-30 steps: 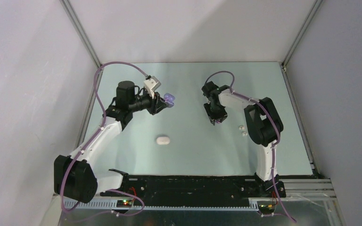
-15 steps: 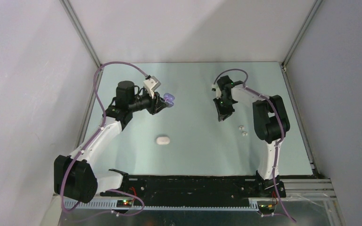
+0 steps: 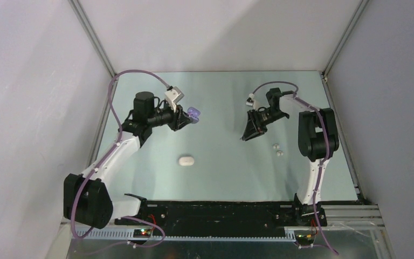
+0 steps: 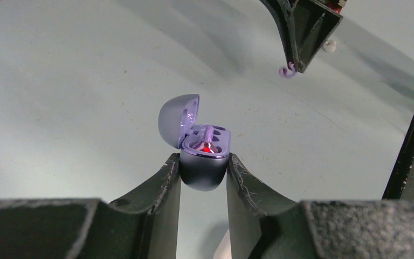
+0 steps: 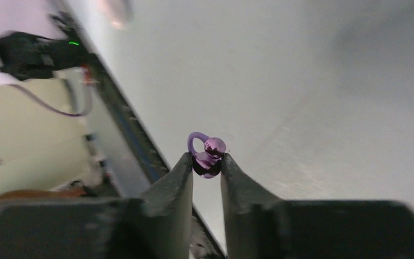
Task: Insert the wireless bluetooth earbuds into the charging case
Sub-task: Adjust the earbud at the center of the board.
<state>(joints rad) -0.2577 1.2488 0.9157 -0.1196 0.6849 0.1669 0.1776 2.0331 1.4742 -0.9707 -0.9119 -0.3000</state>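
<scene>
Pale green worktop (image 3: 215, 178), plain white enclosure walls on three sides, aluminium struts in the far corners. Near edge: black rail carrying both arm bases.

Nearest object: white case (image 3: 186, 160). Lies flat left of centre, looks shut, apart from both arms.

Slightly farther, right of centre: two white earbuds (image 3: 277, 149). Just beside each other on the bare surface, near the right arm's upright link, untouched.

Farther again, right tool (image 5: 206, 161): closed on purple earbud (image 5: 209, 152), pinched at the very fingertips, hook loop sticking out to one side. Held above the worktop, tips slanting down and toward the left arm.

Farthest, left tool (image 4: 202, 159): clamped on purple case (image 4: 204, 175), one finger on each side of the lower shell. Held off the surface, lid hinged open and tipped back. Inside: second purple bud (image 4: 207, 134) in one of the two sockets, small red light glowing beside it; exact seating hard to tell.

Both tools well apart, bare worktop between them. In the left wrist view, right tool and its earbud visible beyond the open case.
</scene>
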